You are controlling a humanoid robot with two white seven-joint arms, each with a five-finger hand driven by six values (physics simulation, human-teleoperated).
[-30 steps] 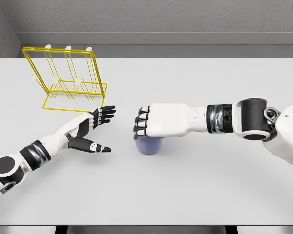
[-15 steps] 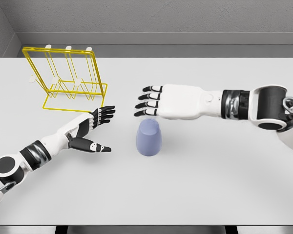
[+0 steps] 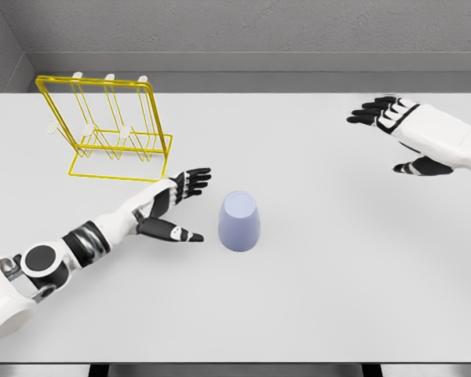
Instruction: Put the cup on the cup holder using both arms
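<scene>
On the white counter (image 3: 314, 283) the left hand (image 3: 175, 206) reaches in from the lower left, forearm low and angled up toward the middle, palm turned inward. Its fingers (image 3: 196, 177) are spread and straight, the thumb pointing right just beside the cup (image 3: 239, 221); they hold nothing, and whether the thumb tip touches the cup I cannot tell. One cup, pale lilac-blue, stands upside down near the counter's middle, apart from both hands. The right hand (image 3: 412, 129) hangs at the far right, raised and well away from the cup, fingers apart and extended toward the left, thumb dropped below the palm, empty. One cup holder (image 3: 106, 129), a yellow wire rack with three white-tipped pegs along its top, stands at the back left of the counter, well apart from the cup.
</scene>
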